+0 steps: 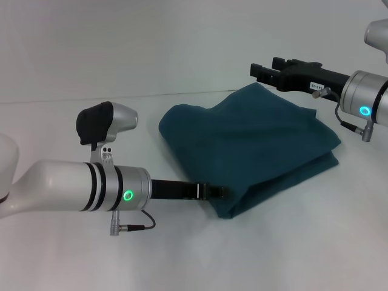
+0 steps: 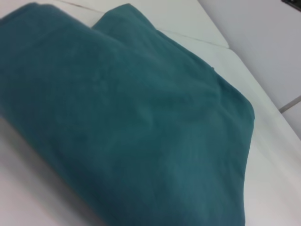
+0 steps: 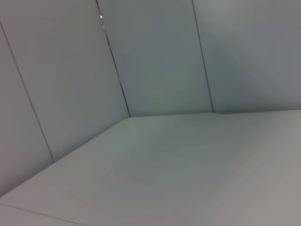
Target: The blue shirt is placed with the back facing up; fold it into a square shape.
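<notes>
This looks like a robot test room, a kind of lab, not a home. A big plain white table [image 1: 254, 254] fills the room in front of the robot, with only one folded cloth on it. Behind the table stands a wall of smooth pale grey panels [image 3: 155, 56] with thin dark lines between them, and two of these walls meet in a corner. Two shiny white robot arms with small lights, one green and one blue, reach over the table. It all looks very clean and plain, like a place set up for trying things out.
</notes>
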`<action>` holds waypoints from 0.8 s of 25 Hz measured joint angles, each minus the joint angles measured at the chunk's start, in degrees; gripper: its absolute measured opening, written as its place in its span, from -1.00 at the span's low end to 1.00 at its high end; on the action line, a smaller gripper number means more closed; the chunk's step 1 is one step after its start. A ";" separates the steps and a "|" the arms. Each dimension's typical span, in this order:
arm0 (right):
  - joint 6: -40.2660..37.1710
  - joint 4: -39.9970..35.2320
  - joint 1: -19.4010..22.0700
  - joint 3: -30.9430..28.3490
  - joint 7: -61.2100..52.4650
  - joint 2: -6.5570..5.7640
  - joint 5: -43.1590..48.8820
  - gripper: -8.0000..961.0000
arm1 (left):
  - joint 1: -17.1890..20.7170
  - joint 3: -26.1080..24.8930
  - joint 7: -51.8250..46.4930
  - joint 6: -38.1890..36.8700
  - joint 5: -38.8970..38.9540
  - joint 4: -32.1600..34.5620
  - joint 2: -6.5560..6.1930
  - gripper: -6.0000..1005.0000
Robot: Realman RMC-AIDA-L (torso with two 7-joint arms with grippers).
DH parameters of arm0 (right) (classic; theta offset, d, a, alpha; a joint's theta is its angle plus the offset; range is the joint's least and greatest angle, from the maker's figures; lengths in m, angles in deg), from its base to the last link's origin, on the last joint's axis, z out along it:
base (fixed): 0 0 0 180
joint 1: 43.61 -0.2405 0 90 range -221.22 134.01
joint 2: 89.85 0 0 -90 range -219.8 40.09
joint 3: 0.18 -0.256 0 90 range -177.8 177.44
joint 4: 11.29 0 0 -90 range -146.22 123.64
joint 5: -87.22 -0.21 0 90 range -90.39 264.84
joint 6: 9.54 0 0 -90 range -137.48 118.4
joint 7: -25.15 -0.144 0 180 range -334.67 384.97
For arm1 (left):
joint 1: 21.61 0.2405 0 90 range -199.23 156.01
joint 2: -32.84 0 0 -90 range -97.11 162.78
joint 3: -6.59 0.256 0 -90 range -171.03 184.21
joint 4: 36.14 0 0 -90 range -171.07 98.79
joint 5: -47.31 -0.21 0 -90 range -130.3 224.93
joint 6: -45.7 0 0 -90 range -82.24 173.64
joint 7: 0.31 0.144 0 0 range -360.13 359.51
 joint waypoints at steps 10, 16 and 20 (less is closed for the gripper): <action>-0.39 -0.66 0.10 0.00 0.00 0.10 -0.19 0.43 | 0.00 0.44 -2.63 -0.11 -0.27 -0.21 0.03 0.29; -0.46 -1.32 0.10 0.00 -0.01 0.16 -0.06 0.43 | 0.16 0.92 -4.58 -0.62 -0.34 -0.24 -0.03 0.52; -0.57 -1.48 0.09 0.00 -0.15 0.19 -0.02 0.43 | 0.26 1.05 -5.15 -1.35 -0.34 -0.26 -0.05 0.62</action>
